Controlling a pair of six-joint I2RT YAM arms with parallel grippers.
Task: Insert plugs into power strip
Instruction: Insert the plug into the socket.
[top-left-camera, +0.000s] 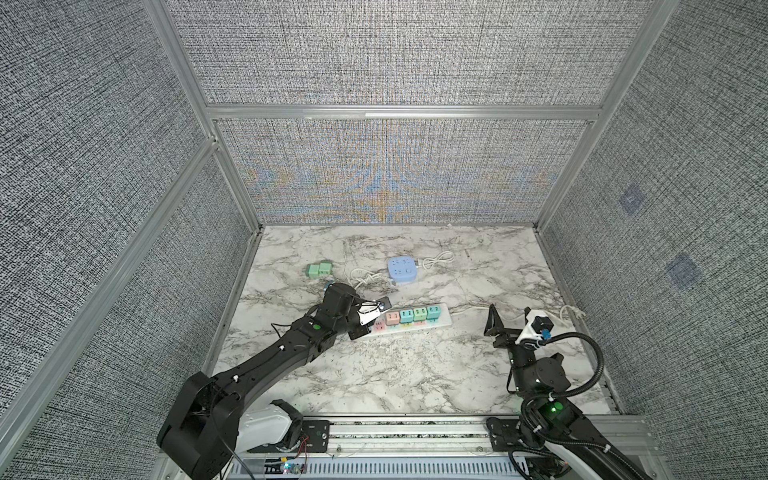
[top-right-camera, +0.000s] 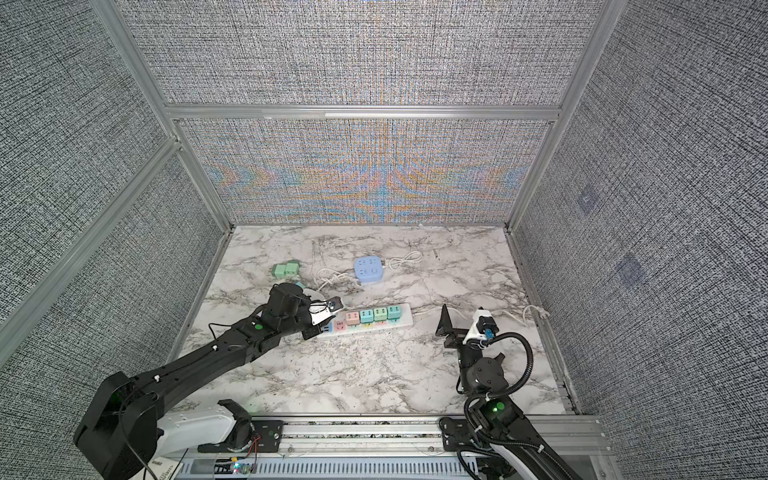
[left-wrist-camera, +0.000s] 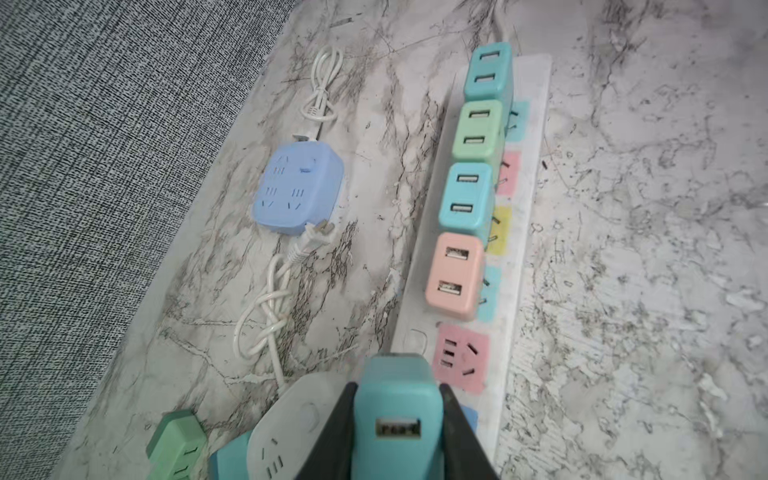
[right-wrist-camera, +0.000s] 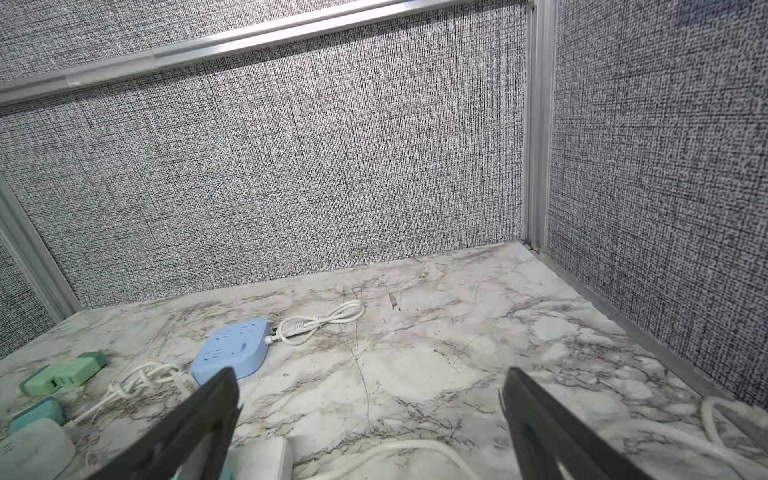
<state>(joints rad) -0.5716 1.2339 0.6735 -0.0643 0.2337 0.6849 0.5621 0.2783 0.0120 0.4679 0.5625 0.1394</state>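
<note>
Left claw (left-wrist-camera: 397, 386) is pinching a teal plug (left-wrist-camera: 395, 405) by two opposite sides. Its USB face points at the wrist cam, so the prongs are hidden from me. It sits over the left end of the strip (top-left-camera: 419, 325), just beside the free pink socket (left-wrist-camera: 460, 358). I can't tell if it touches.

The strip is a long white bar lying left-right on the marble-pattern table (top-left-camera: 395, 374). Its right end is angled slightly toward the back wall, and its cord (top-left-camera: 469, 309) leaves from that end.

Four seated plugs (top-left-camera: 413, 314) stand in a row along the strip's long axis with USB faces up, packed side by side. From the left they are pink, teal, green, teal. All are rounded plastic cubes with two USB slots each. Coloured socket pads show beside them.

Right claw (right-wrist-camera: 370, 374) is spread wide with nothing in it, off the strip's right end.

Loose items:
- Green pair (top-left-camera: 319, 269), touching each other at back left.
- Loose teal plug (left-wrist-camera: 226, 461), tucked against a white rounded socket block (left-wrist-camera: 291, 411).
- Blue square socket block (top-left-camera: 402, 269) toward the back, with a white cord looped beside it.

Walls are grey woven fabric in aluminium frames.
</note>
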